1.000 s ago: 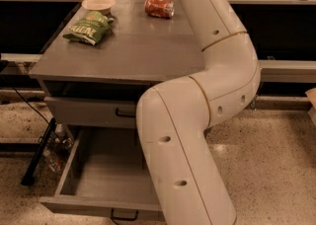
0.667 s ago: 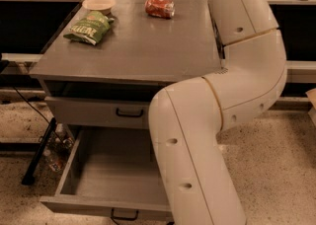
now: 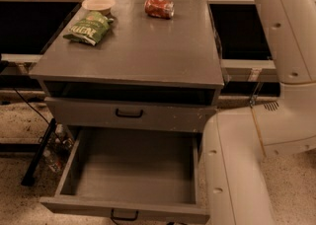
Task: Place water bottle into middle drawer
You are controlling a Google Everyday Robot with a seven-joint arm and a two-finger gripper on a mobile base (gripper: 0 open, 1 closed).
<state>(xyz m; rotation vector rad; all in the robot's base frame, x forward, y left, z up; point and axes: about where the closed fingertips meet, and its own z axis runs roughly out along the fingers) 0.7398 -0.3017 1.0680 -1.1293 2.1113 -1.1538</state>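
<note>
The open drawer (image 3: 74, 162) is the grey cabinet's lowest one in view. It is pulled out toward me, and its grey tray shows nothing inside. Its small black handle (image 3: 124, 215) is at the bottom edge of the view. The water bottle is out of view. My gripper is also out of view: only the white arm (image 3: 279, 41) shows, rising along the right side and leaving the frame at the top right. Its lower link (image 3: 237, 169) stands beside the drawer's right edge.
On the cabinet top (image 3: 148, 51) lie a red crushed can (image 3: 159, 8), a green snack bag (image 3: 88, 27) and a pale bowl (image 3: 98, 5). A shut drawer front (image 3: 163, 116) with white specks sits above the open one. Small clutter and a black bar (image 3: 37, 157) lie on the floor at the left.
The arm has swung from in front of the cabinet over to the right. The cabinet top and the open drawer now show almost whole.
</note>
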